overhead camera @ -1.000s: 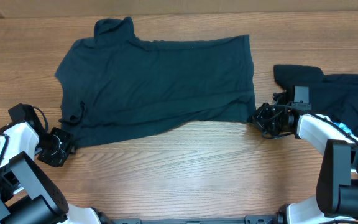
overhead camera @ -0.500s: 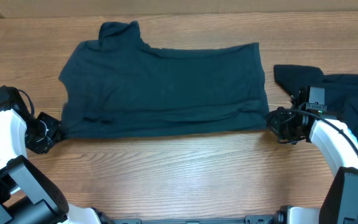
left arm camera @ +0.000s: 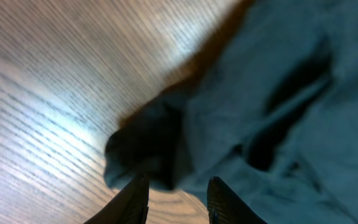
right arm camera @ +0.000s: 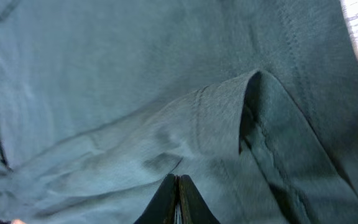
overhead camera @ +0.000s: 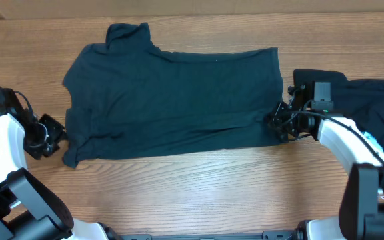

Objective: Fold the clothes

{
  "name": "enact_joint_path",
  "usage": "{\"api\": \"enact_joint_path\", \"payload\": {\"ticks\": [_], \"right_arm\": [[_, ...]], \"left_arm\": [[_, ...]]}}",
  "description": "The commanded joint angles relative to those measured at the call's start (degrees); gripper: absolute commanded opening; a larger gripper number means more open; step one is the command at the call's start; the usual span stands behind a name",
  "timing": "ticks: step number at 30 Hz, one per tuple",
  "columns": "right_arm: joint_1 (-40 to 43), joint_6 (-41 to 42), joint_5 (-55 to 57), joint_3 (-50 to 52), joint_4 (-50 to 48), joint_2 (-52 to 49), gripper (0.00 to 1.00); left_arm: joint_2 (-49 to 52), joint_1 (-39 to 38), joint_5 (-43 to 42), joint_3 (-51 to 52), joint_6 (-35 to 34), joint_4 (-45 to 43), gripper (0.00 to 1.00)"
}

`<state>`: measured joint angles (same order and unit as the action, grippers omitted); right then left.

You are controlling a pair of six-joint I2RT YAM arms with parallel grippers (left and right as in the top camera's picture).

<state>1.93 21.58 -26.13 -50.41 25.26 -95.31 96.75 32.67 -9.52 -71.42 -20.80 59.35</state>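
Currently, the right pincer (right arm camera: 178,193) is closed above the right part of the dark T-shirt (overhead camera: 172,100). The left pincer (left arm camera: 176,202) stands open, just beside the T-shirt's lower left corner. The T-shirt lies spread across the counter (overhead camera: 199,193).

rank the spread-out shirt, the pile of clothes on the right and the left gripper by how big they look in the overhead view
1. shirt, by far the largest
2. pile of clothes, clearly smaller, though the picture's edge cuts part of it off
3. left gripper, the smallest
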Motion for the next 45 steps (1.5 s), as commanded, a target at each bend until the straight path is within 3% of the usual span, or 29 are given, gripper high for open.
{"api": "enact_joint_path", "payload": {"ticks": [1, 4, 6, 8, 10, 12, 14, 16, 23, 25, 28, 30, 34, 40, 41, 42, 45], "right_arm": [[-1.5, 2.5, -0.4, -0.8, -2.2, -4.0, 0.04], [-1.8, 3.7, -0.9, -0.8, -14.3, -4.6, 0.04], [-0.6, 9.4, -1.0, -0.9, -25.4, -4.6, 0.04], [1.6, 10.6, -5.1, -2.0, -28.7, -4.1, 0.04], [3.4, 6.6, -9.7, -3.8, -21.5, -2.2, 0.04], [3.9, 0.2, -7.7, -4.9, -7.5, 0.2, 0.04], [3.8, -3.3, -2.6, -4.9, 1.1, -0.2, 0.26], [3.8, -4.3, 0.8, -4.8, 2.2, -1.8, 0.3], [3.8, -4.0, -0.2, -4.7, -0.4, -7.5, 0.3], [3.8, -4.0, -2.5, -4.7, -0.8, -7.5, 0.22], [3.8, -4.1, -4.0, -4.7, -0.7, -7.5, 0.2], [3.8, -4.1, -4.2, -4.7, -0.7, -7.5, 0.04], [5.2, -2.5, -12.8, -6.9, -2.2, -3.5, 0.04], [6.7, 3.1, -5.1, -8.8, -6.0, -1.9, 0.04], [6.7, 3.1, -4.4, -8.8, -6.5, -1.9, 0.05], [6.7, 3.1, -3.9, -8.8, -7.0, -1.9, 0.4], [7.1, 3.1, -3.9, -8.8, -6.9, -1.9, 0.46]], "left_arm": [[-1.3, 0.3, -2.9, -7.1, 3.1, 2.5, 0.35], [-1.3, 0.2, -3.0, -9.0, 3.1, 3.2, 0.37], [-1.3, 0.2, -3.0, -9.0, 3.1, 3.5, 0.38], [-1.3, 0.2, -3.0, -9.0, 3.2, 3.7, 0.38], [-1.3, 0.2, -3.7, -9.0, 5.8, 4.1, 0.38], [-1.3, 0.2, -3.7, -9.0, 6.7, 4.2, 0.4], [-1.3, 0.2, -3.7, -9.0, 6.7, 3.7, 0.41], [-1.3, 0.2, -3.7, -9.0, 6.7, 3.3, 0.41], [-1.3, 0.2, -3.7, -9.0, 6.7, 3.4, 0.42], [-1.3, 0.2, -3.7, -9.0, 6.7, 3.4, 0.42], [-1.3, 0.2, -3.7, -9.0, 6.7, 3.4, 0.43], [-1.3, 0.2, -3.7, -9.0, 6.7, 3.4, 0.43], [-1.3, 0.2, -3.7, -9.0, 6.7, 3.4, 0.43], [-1.3, 0.2, -3.7, -9.0, 6.7, 3.4, 0.43], [-1.3, 0.2, -3.7, -9.0, 6.7, 3.4, 0.44], [-1.3, 0.2, -3.7, -9.0, 6.7, 3.4, 0.44], [-1.3, 0.2, -3.8, -9.0, 7.2, 4.2, 0.44]]}}
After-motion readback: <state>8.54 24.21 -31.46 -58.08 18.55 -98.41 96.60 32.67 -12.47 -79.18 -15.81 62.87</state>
